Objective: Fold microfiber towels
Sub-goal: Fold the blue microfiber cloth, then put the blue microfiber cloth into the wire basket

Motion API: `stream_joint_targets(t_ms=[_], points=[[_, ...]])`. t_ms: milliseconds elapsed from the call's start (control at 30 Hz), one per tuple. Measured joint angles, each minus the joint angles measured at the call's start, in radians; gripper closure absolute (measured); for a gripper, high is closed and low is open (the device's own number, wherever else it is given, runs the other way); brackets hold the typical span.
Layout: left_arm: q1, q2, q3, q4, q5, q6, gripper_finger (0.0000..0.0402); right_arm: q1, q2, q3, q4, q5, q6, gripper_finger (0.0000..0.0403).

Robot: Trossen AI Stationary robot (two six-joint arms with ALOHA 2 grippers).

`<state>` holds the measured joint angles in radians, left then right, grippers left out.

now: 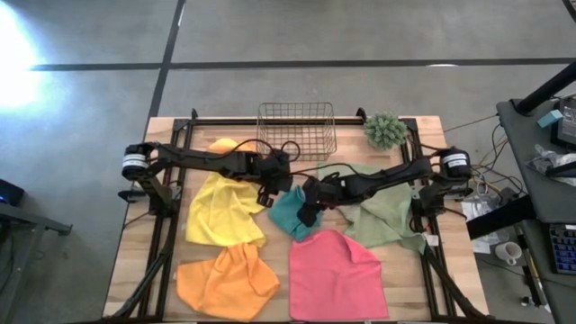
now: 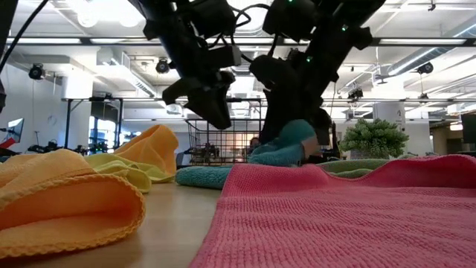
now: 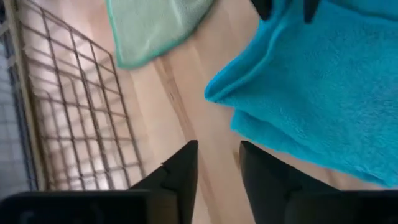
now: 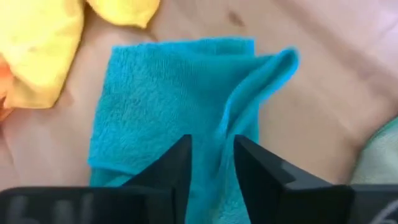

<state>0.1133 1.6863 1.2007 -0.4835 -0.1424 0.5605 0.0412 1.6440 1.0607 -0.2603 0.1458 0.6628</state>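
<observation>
I have both grippers over the table's middle, the right gripper narrowly parted just above the folded teal towel, the left gripper narrowly parted, empty, beside it.

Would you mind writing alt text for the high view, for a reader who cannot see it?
Seen from above, two dark arms meet over a teal towel at the middle of a wooden table. Around it lie yellow, orange, pink and olive green towels; a wire basket and a small plant stand at the far edge.
</observation>
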Motion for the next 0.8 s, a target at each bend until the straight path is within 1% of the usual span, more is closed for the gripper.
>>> stream_joint_targets(t_ms=[67, 133, 267, 300, 400, 533, 700, 800], points=[[-0.003, 0.000, 0.001, -0.035, 0.003, -0.026, 0.0290, -0.010, -0.011, 0.000, -0.010, 0.011, -0.026, 0.0275], [-0.006, 0.000, 0.001, -0.078, 0.032, -0.056, 0.0289, -0.022, -0.026, -0.001, -0.041, 0.011, -0.029, 0.0266], [-0.008, 0.000, -0.014, -0.148, 0.186, -0.053, 0.0297, -0.034, -0.085, -0.002, -0.081, 0.004, -0.030, 0.0263], [-0.010, 0.000, -0.018, -0.158, 0.209, -0.049, 0.0301, -0.034, -0.102, -0.002, -0.081, -0.006, -0.029, 0.0264], [-0.019, 0.000, -0.030, -0.163, 0.219, -0.006, 0.0311, -0.007, -0.141, -0.002, -0.068, -0.045, 0.002, 0.0269], [-0.042, 0.000, -0.038, -0.162, 0.221, 0.057, 0.0320, 0.070, -0.148, -0.002, -0.056, -0.051, 0.084, 0.0276], [-0.090, 0.000, -0.046, -0.166, 0.223, 0.076, 0.0323, 0.170, -0.112, 0.012, 0.035, -0.045, 0.134, 0.0280], [-0.124, 0.000, -0.046, -0.174, 0.224, 0.076, 0.0323, 0.218, -0.074, 0.048, 0.033, -0.023, 0.202, 0.0278]])
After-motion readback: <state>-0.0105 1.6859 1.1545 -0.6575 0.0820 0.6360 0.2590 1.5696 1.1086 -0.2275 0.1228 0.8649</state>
